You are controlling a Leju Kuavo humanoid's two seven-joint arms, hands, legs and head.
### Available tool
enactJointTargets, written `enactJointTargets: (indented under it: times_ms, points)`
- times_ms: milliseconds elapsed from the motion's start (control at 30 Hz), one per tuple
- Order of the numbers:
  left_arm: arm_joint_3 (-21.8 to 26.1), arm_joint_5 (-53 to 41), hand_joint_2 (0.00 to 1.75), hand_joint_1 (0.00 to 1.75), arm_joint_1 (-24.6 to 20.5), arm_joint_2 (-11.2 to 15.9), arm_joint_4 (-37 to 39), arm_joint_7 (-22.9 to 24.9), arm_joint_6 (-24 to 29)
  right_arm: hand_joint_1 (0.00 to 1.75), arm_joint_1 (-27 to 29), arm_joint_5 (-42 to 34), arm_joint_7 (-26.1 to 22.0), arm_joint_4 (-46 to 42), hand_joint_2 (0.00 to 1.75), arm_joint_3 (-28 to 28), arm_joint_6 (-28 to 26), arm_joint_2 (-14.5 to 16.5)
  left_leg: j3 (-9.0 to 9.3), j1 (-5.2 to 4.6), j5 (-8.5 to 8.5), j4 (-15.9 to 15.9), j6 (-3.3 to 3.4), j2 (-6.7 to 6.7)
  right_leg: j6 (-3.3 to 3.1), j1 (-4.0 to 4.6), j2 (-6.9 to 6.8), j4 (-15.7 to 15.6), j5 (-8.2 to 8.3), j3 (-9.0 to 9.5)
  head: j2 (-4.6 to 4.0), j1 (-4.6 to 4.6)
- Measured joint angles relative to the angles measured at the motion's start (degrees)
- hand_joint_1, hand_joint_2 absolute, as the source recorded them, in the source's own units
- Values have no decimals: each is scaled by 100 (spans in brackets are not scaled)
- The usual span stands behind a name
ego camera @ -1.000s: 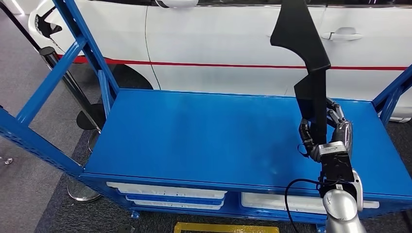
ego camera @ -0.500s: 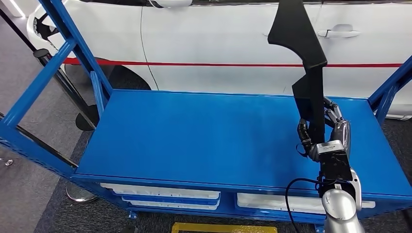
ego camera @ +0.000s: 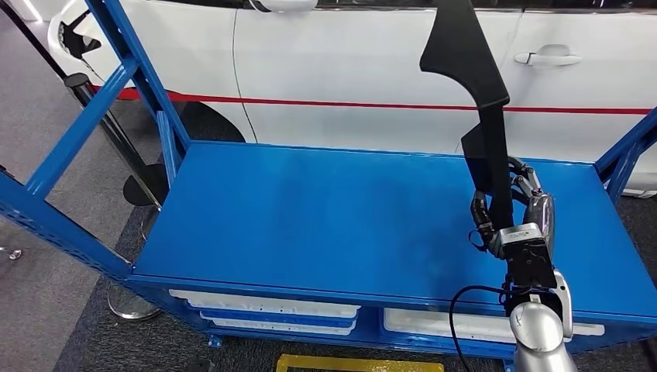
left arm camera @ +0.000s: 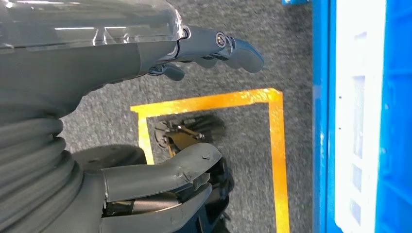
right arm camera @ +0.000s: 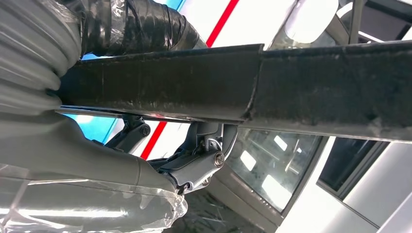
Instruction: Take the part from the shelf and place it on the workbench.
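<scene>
Right robot hand [ego camera: 515, 213] clamped around the lower end of a long, black, angular plastic trim part [ego camera: 476, 93], held upright above the right side of the flat blue metal counter [ego camera: 310, 217]; the part's base appears clear of the surface, though the hand hides the gap. Right wrist view: the part [right arm camera: 243, 87] spans the picture, its surface scuffed and matte. Judged stiff, light and top-heavy in this grip; a hold nearer mid-length would curb swinging. Left robot hand [left arm camera: 160, 121] hangs over grey carpet with yellow floor tape [left arm camera: 272, 145], fingers apart and holding nothing. A white car [ego camera: 349, 70] stands behind.
</scene>
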Motion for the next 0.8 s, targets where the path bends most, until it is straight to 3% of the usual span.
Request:
enactJointTargets:
  times_ms: [67,133,200,300,367,400,433,533,667,733,800]
  points:
    - [-1,-7,175,0,-4,0,0,-10,2,175,3,-1,3,2,175,3,-2,5,-42,-15,-40,81,-55,-4,-48,19,17,-238,27,102,0,-1]
    - [-2,-24,175,0,-5,1,0,-15,14,175,8,-3,7,3,175,5,-3,14,-60,-9,-49,100,-93,-2,-114,32,29,-246,49,87,0,0]
    - [-4,-48,175,0,-7,1,0,-19,32,175,3,-4,7,2,175,7,-2,28,-128,11,-172,264,-148,4,-176,26,25,-260,63,93,0,-3]
    - [-7,-70,175,0,-8,0,0,-22,46,175,0,-5,6,1,175,9,-2,49,-550,46,-652,1201,-223,11,-235,36,0,-265,65,98,0,-7]
    - [-7,-78,175,0,3,0,0,-19,48,175,0,-8,9,2,175,11,0,61,-775,61,-782,1669,-227,11,-248,58,-11,-261,70,97,0,-6]
    - [-7,-79,175,0,5,0,0,-15,48,175,0,-10,12,3,175,13,2,67,-744,62,-699,1610,-210,10,-251,67,-12,-260,73,98,0,-6]
    - [-7,-79,175,0,4,0,0,-12,49,175,-1,-13,15,3,175,14,3,73,-609,57,-529,1343,-181,10,-251,73,-10,-260,73,102,0,-6]
    - [-7,-79,175,0,-14,1,0,-10,54,175,-14,-16,22,3,175,16,5,83,-80,1,-103,290,-74,3,-224,79,-6,-264,87,99,0,-5]
    - [-7,-79,175,0,-12,3,0,-10,58,175,-18,-16,32,3,175,23,5,88,0,-41,10,10,5,6,-106,50,-3,-302,127,77,0,-5]
    - [-7,-79,175,0,-19,1,0,-10,59,175,-22,-15,31,3,175,26,5,89,3,-19,122,-123,61,22,-67,52,0,-105,-98,-3,0,-3]
    - [-7,-79,175,0,-26,0,0,-9,59,175,-24,-15,32,7,175,27,4,89,-49,-15,190,-157,96,32,-53,57,2,487,-541,-219,0,-1]
